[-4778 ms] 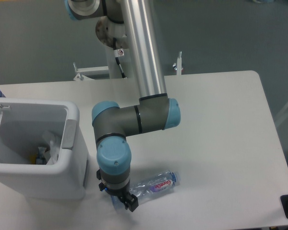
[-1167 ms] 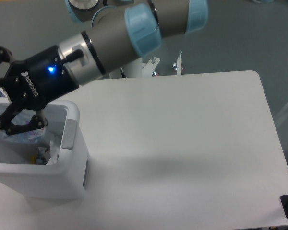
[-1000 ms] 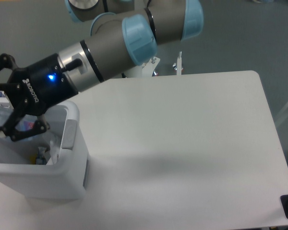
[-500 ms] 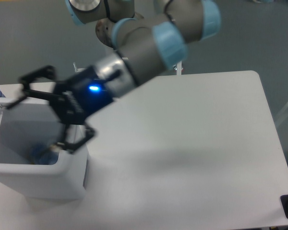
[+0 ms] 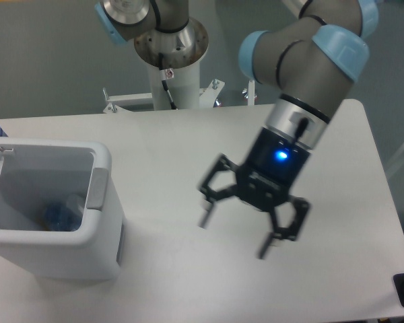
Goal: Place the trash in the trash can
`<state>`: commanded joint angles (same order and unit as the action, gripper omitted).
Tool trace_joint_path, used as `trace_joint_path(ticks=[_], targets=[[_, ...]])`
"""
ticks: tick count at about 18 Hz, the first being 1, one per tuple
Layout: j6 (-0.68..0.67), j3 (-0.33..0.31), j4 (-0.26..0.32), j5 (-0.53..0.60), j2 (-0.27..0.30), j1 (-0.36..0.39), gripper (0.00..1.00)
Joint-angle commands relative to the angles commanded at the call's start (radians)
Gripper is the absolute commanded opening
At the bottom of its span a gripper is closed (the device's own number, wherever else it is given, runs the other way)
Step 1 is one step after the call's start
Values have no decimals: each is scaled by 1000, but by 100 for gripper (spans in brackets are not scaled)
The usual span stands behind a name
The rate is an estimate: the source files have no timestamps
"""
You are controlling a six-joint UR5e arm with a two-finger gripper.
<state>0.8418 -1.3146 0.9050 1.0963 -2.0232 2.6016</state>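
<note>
- bottle (image 5: 62,214) now lies at the bottom of the trash can (image 5: 97,202); blue cap end shows through the opening, the rest is blurry. A second ago the open claw was over the bin.
- paper wrapper: can't make it out in the can now. White crumpled stuff was visible in there earlier, so it's probably under or beside the bottle, but not confirmed.
- trash can sits at the table's left edge, upright, same spot as before.
- gripper (image 5: 252,212) has swung right, away from the can, and is now above the middle of the table (image 5: 337,128). Fingers spread wide, nothing between them. Motion-blurred, so it's moving fast.
- tabletop patch at the front where the bottle lay earlier has nothing on it now.
- Read: release happened, arm is retreating. No loose trash seen on the table, so the task looks done or very nearly. Only open item is the unconfirmed wrapper.
</note>
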Motion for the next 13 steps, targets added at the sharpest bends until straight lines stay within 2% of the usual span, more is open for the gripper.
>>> trace_joint_path(ticks=[4, 7, 13], targets=[[138, -9, 14, 198, -15, -5, 100], [167, -9, 80, 302, -22, -6, 100], [258, -11, 165, 393, -25, -11, 100]])
